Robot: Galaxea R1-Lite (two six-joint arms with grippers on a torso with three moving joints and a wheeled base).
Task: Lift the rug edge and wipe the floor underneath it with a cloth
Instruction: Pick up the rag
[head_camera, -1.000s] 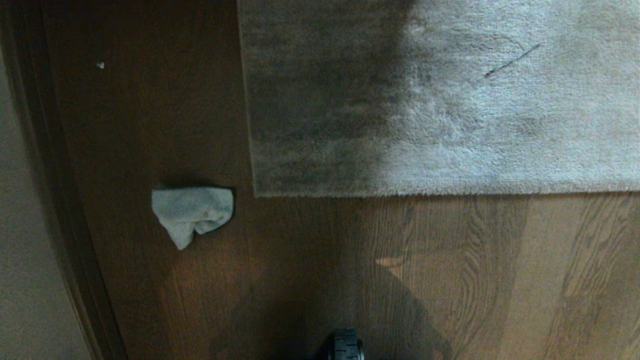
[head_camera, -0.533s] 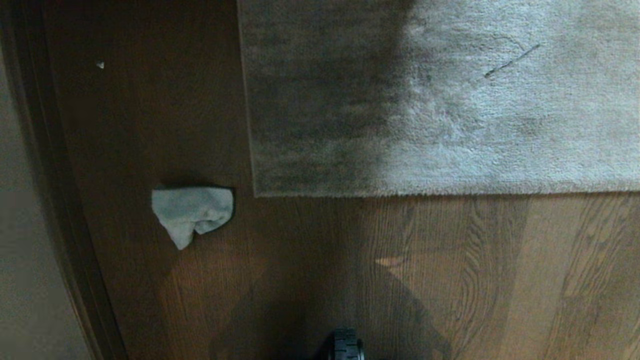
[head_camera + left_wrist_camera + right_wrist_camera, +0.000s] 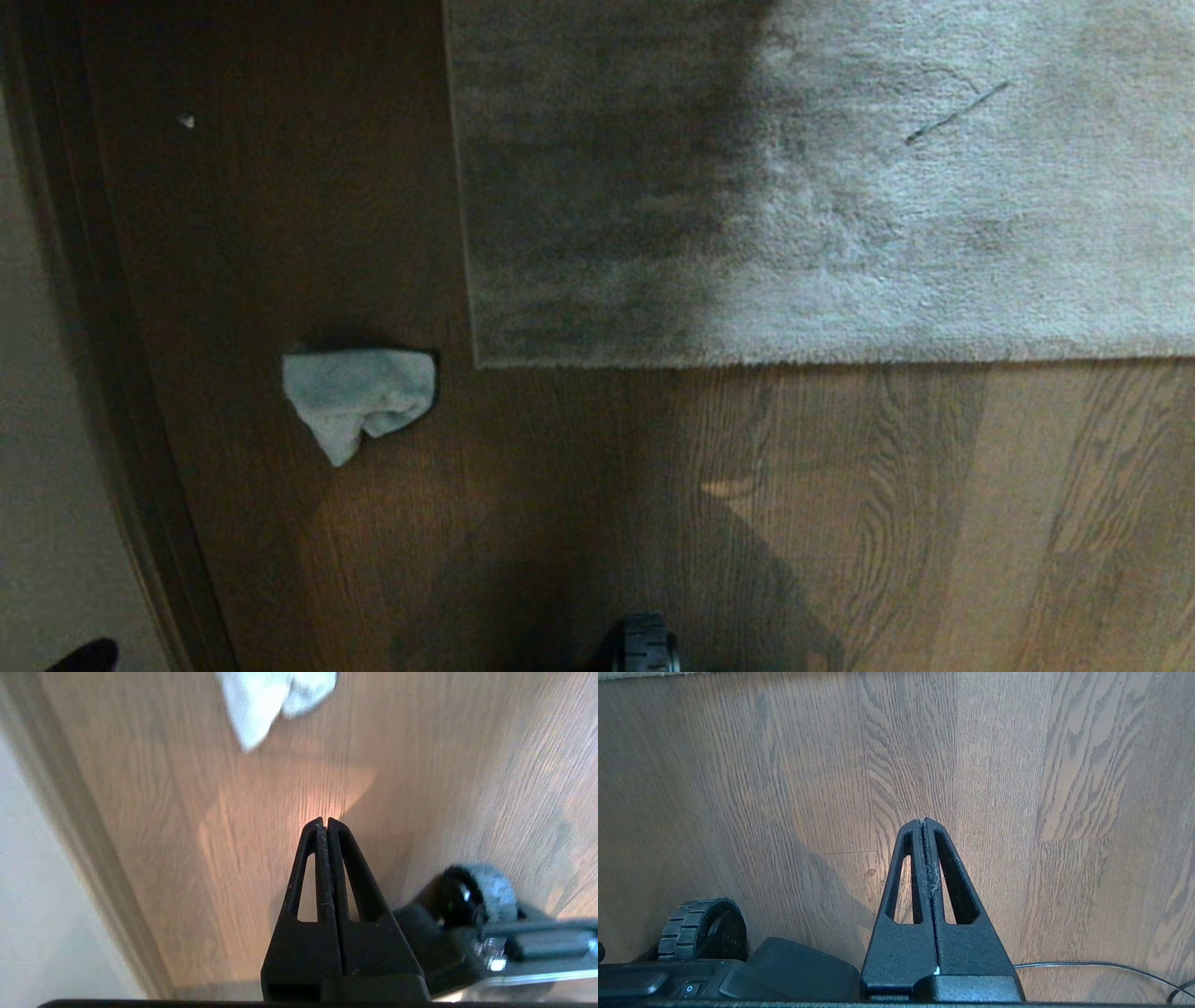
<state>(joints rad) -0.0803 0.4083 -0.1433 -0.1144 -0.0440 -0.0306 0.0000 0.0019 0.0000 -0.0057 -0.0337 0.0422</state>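
The cloth point(image 3: 275, 700) lies crumpled on the floor point(image 3: 420, 765) well ahead of my left claw point(image 3: 325, 820), apart from it. My 2 fingers are pressed together, holding nothing, touching nothing.

The matte black left gripper point(image 3: 326, 820) and right gripper point(image 3: 924, 820) have tapering fingers with long triangular cut-outs. A black ribbed rubber wheel point(image 3: 701, 929) and black base housing point(image 3: 803, 970) with a small power button point(image 3: 689, 989) show below.
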